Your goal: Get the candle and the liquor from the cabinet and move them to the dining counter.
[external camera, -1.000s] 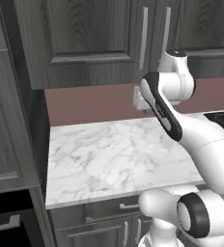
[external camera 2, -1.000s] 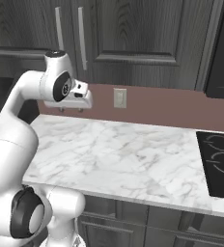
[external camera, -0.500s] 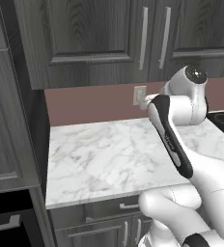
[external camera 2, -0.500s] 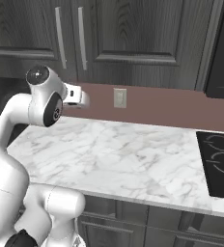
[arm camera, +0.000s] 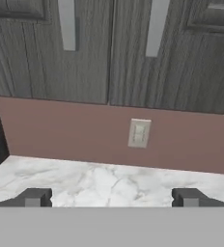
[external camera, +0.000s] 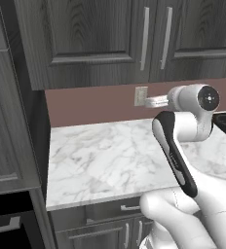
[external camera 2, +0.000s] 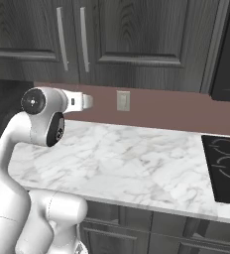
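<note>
While the dark square fingers [arm camera: 33, 198] stand wide and seemingly empty, the panelled wood-grain cabinet [arm camera: 109, 48] faces veined marble.

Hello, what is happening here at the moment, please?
The robot arm faces the closed cabinet above the marble counter. Its gripper is open and holds nothing, pointing toward the maroon backsplash and wall outlet. Both doors are shut, so nothing has been taken out yet.
</note>
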